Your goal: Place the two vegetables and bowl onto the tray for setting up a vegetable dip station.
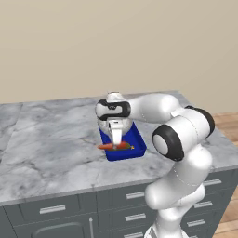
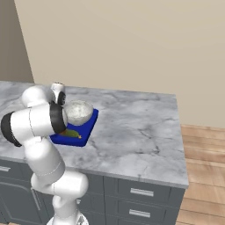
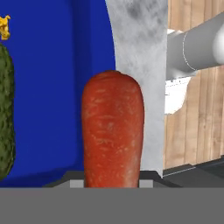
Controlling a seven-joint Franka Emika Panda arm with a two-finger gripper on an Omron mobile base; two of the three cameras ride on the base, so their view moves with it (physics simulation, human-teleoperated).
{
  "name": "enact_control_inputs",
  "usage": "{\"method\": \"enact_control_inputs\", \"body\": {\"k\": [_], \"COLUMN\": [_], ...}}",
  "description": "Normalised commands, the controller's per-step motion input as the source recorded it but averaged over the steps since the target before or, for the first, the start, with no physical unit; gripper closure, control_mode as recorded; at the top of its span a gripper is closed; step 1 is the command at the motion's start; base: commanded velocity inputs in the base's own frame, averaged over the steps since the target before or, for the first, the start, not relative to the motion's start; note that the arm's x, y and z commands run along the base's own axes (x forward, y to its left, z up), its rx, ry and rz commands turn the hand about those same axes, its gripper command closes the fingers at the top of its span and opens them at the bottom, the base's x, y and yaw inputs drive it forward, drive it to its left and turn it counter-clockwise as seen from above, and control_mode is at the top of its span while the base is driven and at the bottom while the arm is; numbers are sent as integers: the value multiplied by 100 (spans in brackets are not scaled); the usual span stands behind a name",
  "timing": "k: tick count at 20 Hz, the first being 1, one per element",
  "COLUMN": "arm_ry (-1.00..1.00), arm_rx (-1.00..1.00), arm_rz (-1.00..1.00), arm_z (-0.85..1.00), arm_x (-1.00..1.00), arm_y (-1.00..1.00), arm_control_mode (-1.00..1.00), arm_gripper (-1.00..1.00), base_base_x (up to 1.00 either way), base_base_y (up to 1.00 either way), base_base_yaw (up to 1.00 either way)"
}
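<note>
1. My jaws (image 1: 115,142) are closed narrow on the carrot (image 1: 114,146), which sticks out crosswise from between them.
2. In the hand view the carrot (image 3: 113,131) rises straight up from my jaws, hanging over the edge of the tray (image 3: 57,65).
3. The tray (image 1: 138,142) sits on the counter (image 1: 51,144) directly beneath my jaws.
4. The cucumber (image 3: 6,113) lies on the tray floor just beside the carrot, its yellow tip pointing away from my jaws.
5. The bowl (image 2: 79,111) rests on the tray's far end, beyond my jaws.
</note>
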Motion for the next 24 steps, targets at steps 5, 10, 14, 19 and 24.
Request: {"method": "enact_control_inputs", "body": {"k": [5,10,14,19,24], "arm_ry": [-2,-16,-23,-8,0], "arm_rx": [-2,0,0,0,0], "arm_rz": [0,0,0,0,0], "arm_z": [-20,-12,0,-8,-12], "arm_x": [0,0,0,0,5], "arm_y": [-26,-21,-13,-16,-16], "arm_control_mode": [-100,-100,-100,-100,-100], "arm_gripper": [100,100,100,100,100], "base_base_x": [0,0,0,0,0], "base_base_y": [0,0,0,0,0], "base_base_yaw": [0,0,0,0,0]}}
